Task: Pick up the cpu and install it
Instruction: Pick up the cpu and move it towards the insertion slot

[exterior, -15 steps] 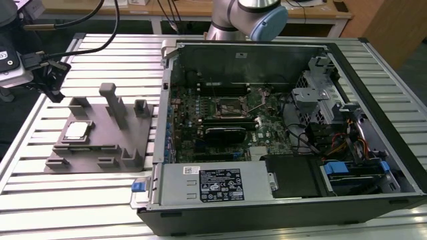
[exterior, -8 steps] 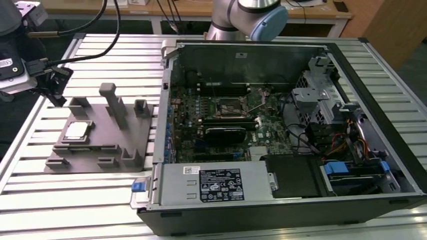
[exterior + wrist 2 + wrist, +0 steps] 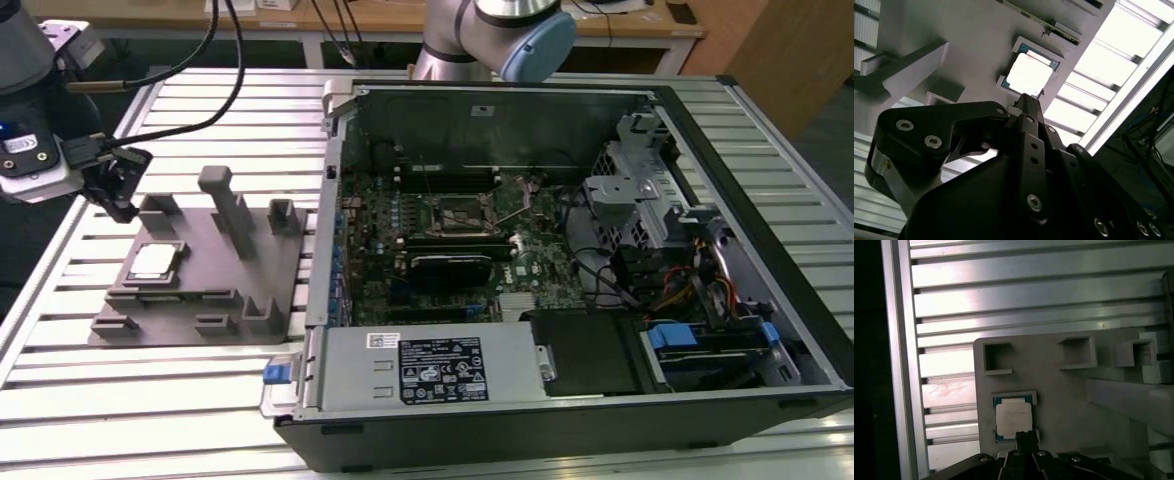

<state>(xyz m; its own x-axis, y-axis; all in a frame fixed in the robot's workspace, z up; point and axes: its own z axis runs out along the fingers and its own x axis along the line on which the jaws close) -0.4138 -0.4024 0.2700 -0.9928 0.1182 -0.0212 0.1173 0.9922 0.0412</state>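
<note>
The cpu (image 3: 151,262) lies flat, metal top up, in a shallow square recess of a grey holder (image 3: 214,300). The holder sits on the slatted aluminium surface (image 3: 147,400), towards the exterior view's left. Upright grey blocks (image 3: 220,195) stand on the holder beside and behind the chip, apart from it.

The claw (image 3: 123,205) hangs by the far-left corner of the holder, dark against the slats. In the exterior view it is a little up and to the left of the cpu, close to it but with a gap between them. Its fingers are drawn together into a single narrow tip and hold nothing.

In both wrist views the tip points straight at the chip. In the first wrist view the claw (image 3: 1026,436) just overlaps one edge of the cpu (image 3: 1013,418), whose pale rim and blue-green border show around the silvery top. In the second wrist view the claw (image 3: 1028,100) ends right at the bright square of the cpu (image 3: 1029,75).

An open computer case (image 3: 747,200) lies on the same surface at the exterior view's right, well apart from the claw. Its motherboard (image 3: 534,270) faces up, with the square socket (image 3: 461,212) near the middle.
</note>
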